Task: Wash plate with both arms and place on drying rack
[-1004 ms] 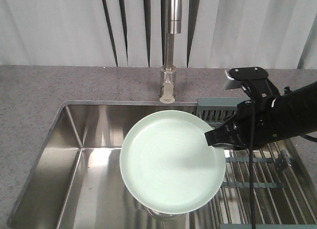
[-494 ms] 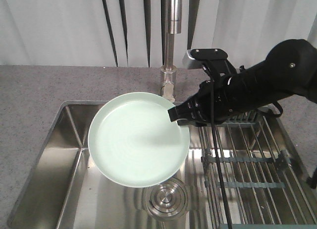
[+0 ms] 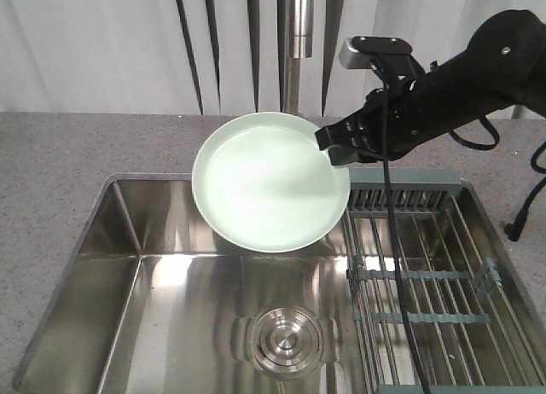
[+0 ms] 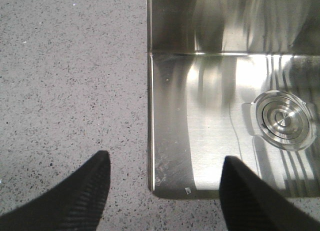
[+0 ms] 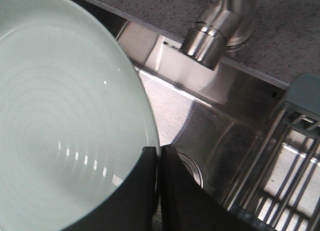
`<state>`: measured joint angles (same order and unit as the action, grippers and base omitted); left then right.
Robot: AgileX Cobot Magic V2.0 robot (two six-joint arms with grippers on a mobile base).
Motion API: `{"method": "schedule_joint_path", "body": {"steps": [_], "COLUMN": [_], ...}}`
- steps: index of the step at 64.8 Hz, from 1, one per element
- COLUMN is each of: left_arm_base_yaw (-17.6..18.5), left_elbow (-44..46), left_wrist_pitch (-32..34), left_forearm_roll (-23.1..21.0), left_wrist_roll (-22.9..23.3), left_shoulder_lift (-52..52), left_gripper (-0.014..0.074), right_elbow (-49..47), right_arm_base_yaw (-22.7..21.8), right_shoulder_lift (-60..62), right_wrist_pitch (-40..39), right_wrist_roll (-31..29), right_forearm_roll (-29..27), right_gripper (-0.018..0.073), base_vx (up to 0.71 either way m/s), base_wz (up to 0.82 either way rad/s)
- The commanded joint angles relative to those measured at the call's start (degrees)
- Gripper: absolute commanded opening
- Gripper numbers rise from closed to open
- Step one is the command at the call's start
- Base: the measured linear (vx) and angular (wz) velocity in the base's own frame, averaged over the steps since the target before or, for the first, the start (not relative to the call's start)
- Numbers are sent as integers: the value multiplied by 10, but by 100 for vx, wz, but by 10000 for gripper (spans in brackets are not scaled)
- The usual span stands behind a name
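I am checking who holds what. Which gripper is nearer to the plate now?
Right. The right gripper is shut on the rim of the plate, near the faucet. The left gripper hangs open over the edge of the sink; no plate shows in its view.

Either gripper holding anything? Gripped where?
Right gripper is shut on the plate, pinching its rim on the side toward the drying rack. Left gripper is open and holds nothing.

Pale green plate (image 3: 269, 182) tilted, rim clamped in right gripper (image 3: 334, 147)
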<state>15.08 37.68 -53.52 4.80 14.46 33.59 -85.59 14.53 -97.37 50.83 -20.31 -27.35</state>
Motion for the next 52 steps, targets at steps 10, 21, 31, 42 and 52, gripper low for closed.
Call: {"method": "schedule_joint_path", "body": {"steps": [10,21,31,42,52], "left_arm_base_yaw": [1,1,1,1,1], "left_elbow": [14,14,14,14,14], "left_wrist_pitch": [31,31,31,31,31], "left_forearm_roll": [3,3,3,3,3], "left_wrist_roll": [6,6,6,6,6], "left_shoulder_lift": [1,1,1,1,1], "left_gripper": [441,441,441,441,441], "right_elbow": [9,63,120,169,206], "right_arm_base_yaw": [-54,-97,-142,-193,-229], "right_shoulder_lift": [60,104,151,192,207], "right_wrist_pitch": [-10,-12,-16,-14,-14], "right_wrist_roll": [-14,-17,-17,-13,13], "right_forearm_roll": [-13,-13,-12,20,77], "right_gripper": [-1,-1,-1,-1,-1], "base_vx": [0,0,0,0,0], "base_wz": [0,0,0,0,0]}}
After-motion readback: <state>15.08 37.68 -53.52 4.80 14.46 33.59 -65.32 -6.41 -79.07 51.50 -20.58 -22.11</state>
